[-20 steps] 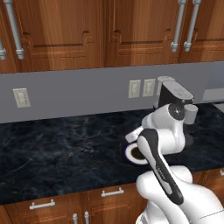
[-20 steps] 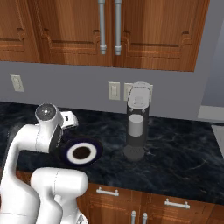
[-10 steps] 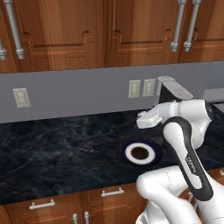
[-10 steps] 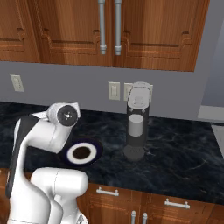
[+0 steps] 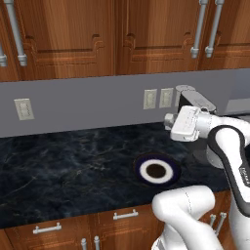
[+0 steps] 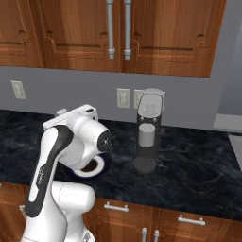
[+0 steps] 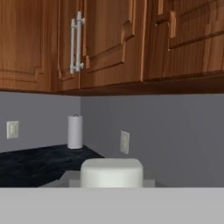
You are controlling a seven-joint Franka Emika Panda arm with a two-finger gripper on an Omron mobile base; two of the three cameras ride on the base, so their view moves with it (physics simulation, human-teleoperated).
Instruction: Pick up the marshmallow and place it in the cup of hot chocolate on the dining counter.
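Black veined stone tops the wall-side counter (image 5: 63, 171), wooden cabinets (image 5: 122, 34) above it. On it sits a flat round dark-rimmed plate with a white ring and brown centre (image 5: 156, 171), and just to the right of that a grey upright appliance (image 6: 148, 130) under the wall sockets (image 6: 124, 98).

The arm is folded high, its gripper (image 5: 171, 121) level above the plate and aimed along the wall, not down. The hand view looks toward a far corner with a white paper-towel roll (image 7: 75, 132). That pose reads as looking about or turning away, probably not reaching.

The fingers are mostly hidden, but the hand view shows the white marshmallow held between them.

From these views I cannot tell where the cup or the dining counter lie. My guess is the base must drive before the placing.
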